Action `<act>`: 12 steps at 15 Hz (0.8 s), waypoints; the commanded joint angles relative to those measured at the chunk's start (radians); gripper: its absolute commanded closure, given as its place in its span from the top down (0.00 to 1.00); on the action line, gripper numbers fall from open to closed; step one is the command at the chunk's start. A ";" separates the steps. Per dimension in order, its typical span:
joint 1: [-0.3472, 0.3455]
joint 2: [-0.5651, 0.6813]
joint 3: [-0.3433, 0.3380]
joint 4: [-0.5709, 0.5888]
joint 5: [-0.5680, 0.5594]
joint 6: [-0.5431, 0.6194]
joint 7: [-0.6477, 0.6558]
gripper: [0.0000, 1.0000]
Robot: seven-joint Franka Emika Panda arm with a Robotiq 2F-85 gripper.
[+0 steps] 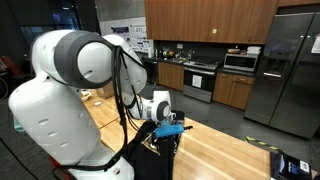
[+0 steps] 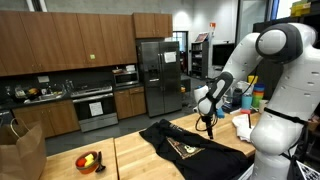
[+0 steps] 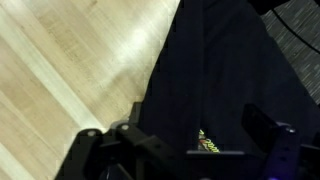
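A black garment [image 2: 190, 146] with a yellow print [image 3: 207, 143] lies spread on the wooden table [image 2: 130, 160]. It also shows under the arm in an exterior view [image 1: 160, 152] and fills the right of the wrist view [image 3: 220, 70]. My gripper [image 2: 208, 122] points down just above the garment near its far edge, and it shows in an exterior view [image 1: 168, 130]. In the wrist view the two fingers [image 3: 190, 150] stand wide apart over the dark cloth with nothing between them. The gripper is open.
A bowl with fruit [image 2: 90, 160] sits on the table's near left, and a brown paper bag [image 2: 20, 150] stands beside it. A white container [image 2: 243, 124] is next to the robot base. Kitchen cabinets, a stove and a fridge [image 2: 158, 75] line the far wall.
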 commanded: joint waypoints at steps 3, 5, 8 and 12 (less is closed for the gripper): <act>-0.006 0.083 0.008 0.001 -0.059 0.084 0.078 1.00; -0.008 0.100 0.012 0.001 -0.078 0.091 0.101 1.00; -0.011 0.130 0.011 0.001 -0.101 0.115 0.136 1.00; -0.016 0.174 0.013 0.002 -0.178 0.163 0.221 1.00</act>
